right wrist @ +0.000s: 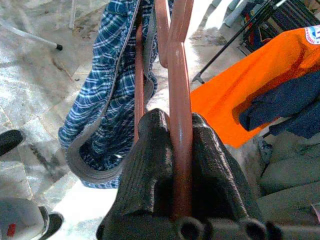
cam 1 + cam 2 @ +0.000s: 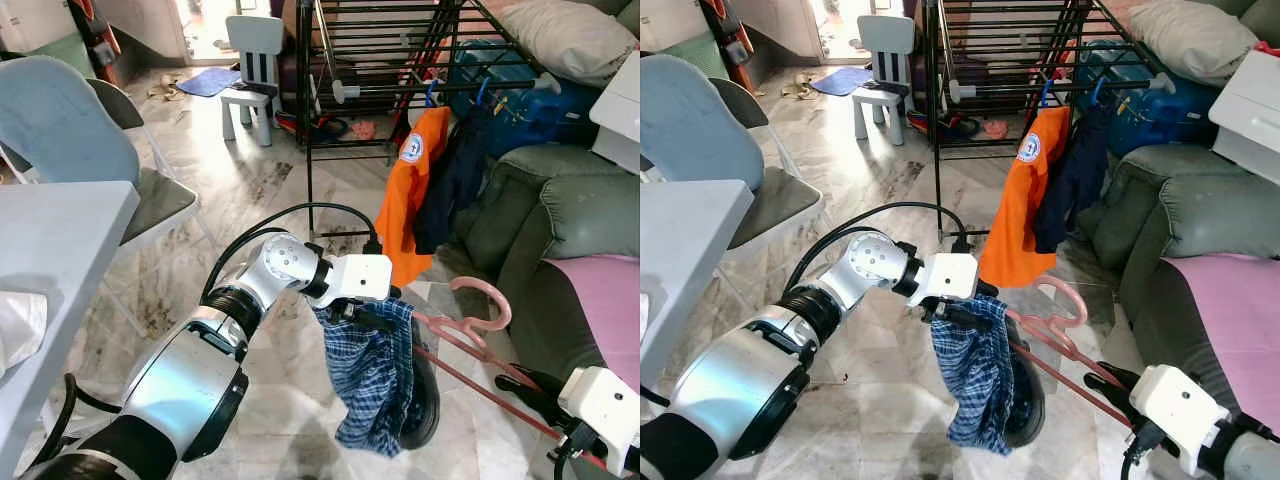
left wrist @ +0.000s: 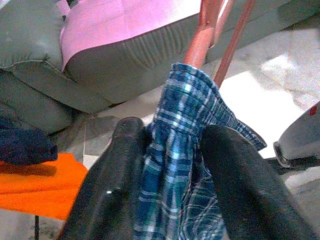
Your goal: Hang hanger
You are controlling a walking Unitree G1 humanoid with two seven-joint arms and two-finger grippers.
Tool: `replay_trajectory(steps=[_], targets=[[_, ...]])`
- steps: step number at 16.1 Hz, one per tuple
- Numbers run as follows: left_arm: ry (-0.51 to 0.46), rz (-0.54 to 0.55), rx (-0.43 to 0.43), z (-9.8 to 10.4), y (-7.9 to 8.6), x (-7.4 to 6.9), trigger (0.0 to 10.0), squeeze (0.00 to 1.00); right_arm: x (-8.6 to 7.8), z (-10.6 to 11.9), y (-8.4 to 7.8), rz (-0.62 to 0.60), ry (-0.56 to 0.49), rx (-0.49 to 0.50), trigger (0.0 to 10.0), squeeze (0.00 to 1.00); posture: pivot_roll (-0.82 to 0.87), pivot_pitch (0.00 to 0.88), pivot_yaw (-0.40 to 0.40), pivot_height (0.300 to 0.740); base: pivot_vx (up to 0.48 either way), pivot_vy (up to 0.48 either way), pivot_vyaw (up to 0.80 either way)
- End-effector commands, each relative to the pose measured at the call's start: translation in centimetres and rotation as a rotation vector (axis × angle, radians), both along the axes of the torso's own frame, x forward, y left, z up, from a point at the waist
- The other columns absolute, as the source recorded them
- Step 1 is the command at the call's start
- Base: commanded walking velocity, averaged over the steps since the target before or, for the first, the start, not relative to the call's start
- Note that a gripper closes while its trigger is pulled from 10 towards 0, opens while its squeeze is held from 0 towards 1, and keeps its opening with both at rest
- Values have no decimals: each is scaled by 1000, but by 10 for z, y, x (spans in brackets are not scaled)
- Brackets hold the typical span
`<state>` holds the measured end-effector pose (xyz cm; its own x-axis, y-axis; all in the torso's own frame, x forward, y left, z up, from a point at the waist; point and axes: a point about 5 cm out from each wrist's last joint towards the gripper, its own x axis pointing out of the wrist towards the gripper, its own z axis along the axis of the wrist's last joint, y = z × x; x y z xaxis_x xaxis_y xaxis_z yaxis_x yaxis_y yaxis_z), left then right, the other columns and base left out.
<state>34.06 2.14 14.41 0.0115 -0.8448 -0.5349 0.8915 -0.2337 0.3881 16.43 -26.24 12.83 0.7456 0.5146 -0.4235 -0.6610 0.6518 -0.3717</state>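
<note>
A pink-red hanger (image 2: 470, 330) is held low in front of the grey sofa, its hook (image 2: 488, 300) pointing up. A blue plaid garment (image 2: 372, 375) droops from its left end. My left gripper (image 2: 368, 318) is shut on the top of that cloth; the left wrist view shows both black fingers (image 3: 125, 165) pinching the plaid fabric (image 3: 175, 150). At the lower right, my right gripper (image 2: 535, 392) is shut on the hanger's bar, seen clamped between the fingers (image 1: 150, 170) around the red hanger (image 1: 179, 125). The black drying rack (image 2: 390, 60) stands behind.
An orange shirt (image 2: 408, 195) and a dark navy garment (image 2: 455, 175) hang on the rack's front rail. A grey sofa (image 2: 560, 240) with a pink cover lies to the right. A table (image 2: 60, 250) and grey chair (image 2: 80, 140) stand left; a small white chair (image 2: 250, 65) is farther back.
</note>
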Motion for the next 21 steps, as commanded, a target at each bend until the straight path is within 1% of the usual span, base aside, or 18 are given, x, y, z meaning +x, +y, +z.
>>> replay_trajectory(steps=[1,3,10,14,16,17,18,20,21], targets=[[9,-5,35,-4,-1,-2,0,0,5,9,0,23,-46,-16,10000,0,-100,0,25,740,0,0,0],[28,-2,37,-6,-1,-2,0,0,6,10,0,20,-55,-17,10000,0,-98,0,26,740,0,0,0],[21,-2,44,-5,1,-1,0,0,11,8,0,15,-68,-16,10000,0,-87,0,26,740,0,0,0],[62,-9,59,-9,5,-2,0,0,14,1,4,23,-61,-30,10000,0,-89,0,27,740,0,0,0],[65,1,54,-9,5,-2,0,0,14,-1,5,26,-45,-24,10000,0,-89,0,23,740,0,0,0],[58,22,46,-8,7,0,0,0,13,-3,5,30,-12,8,10000,1000,-91,0,22,740,0,0,0],[65,35,40,-7,8,1,0,0,13,-2,5,26,-13,10,10000,1000,-92,0,22,740,0,0,0],[67,65,49,-8,11,3,0,0,17,1,-1,4,-24,-25,10000,1000,-92,0,21,740,0,0,0],[65,127,44,-11,14,6,0,0,21,4,-7,-27,-51,-70,10000,1000,-94,0,21,740,0,0,0]])
